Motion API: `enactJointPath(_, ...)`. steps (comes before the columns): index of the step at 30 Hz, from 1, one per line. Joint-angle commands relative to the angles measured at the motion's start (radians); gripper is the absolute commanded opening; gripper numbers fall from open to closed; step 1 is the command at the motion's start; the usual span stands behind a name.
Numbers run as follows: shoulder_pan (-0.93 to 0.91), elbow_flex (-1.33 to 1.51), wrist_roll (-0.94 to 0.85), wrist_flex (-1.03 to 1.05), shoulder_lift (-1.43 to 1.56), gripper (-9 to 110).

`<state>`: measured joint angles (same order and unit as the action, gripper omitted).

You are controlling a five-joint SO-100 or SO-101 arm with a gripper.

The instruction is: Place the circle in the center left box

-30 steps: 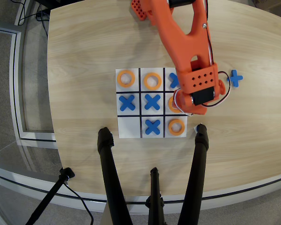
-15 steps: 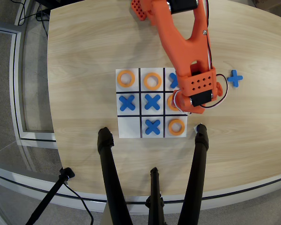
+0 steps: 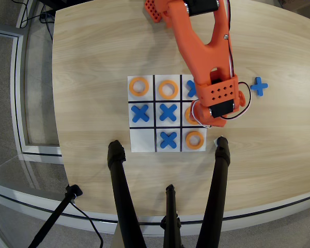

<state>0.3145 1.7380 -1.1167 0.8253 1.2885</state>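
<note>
Peeking from under the gripper (image 3: 202, 120), the flat orange circle (image 3: 188, 114)

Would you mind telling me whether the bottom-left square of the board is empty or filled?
Empty: the bottom-left square shows plain white in the overhead view, with no ring or cross on it.

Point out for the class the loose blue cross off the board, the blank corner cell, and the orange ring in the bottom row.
Loose blue cross (image 3: 259, 86): overhead view, its centre.
Blank corner cell (image 3: 142, 140): overhead view, bare white middle.
Bottom-row orange ring (image 3: 188, 139): overhead view, left band.
</note>
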Motion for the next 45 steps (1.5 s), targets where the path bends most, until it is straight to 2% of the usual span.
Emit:
enactJointPath(1,0.008,0.005,0.003,0.011,0.02,0)
enactJointPath(18,0.009,-0.002,0.003,0.049,0.058,6)
enactJointPath(21,-0.003,-0.054,-0.012,0.127,0.086,11)
enactJointPath(25,-0.025,-0.147,-0.037,0.241,0.196,14)
enactJointPath(27,-0.037,-0.178,-0.066,0.295,0.273,22)
enactJointPath(32,-0.072,-0.147,-0.104,0.376,0.506,23)
enactJointPath(36,-0.118,0.043,-0.156,0.373,0.741,23)
enactJointPath(45,-0.179,0.701,-0.267,0.261,1.433,23)
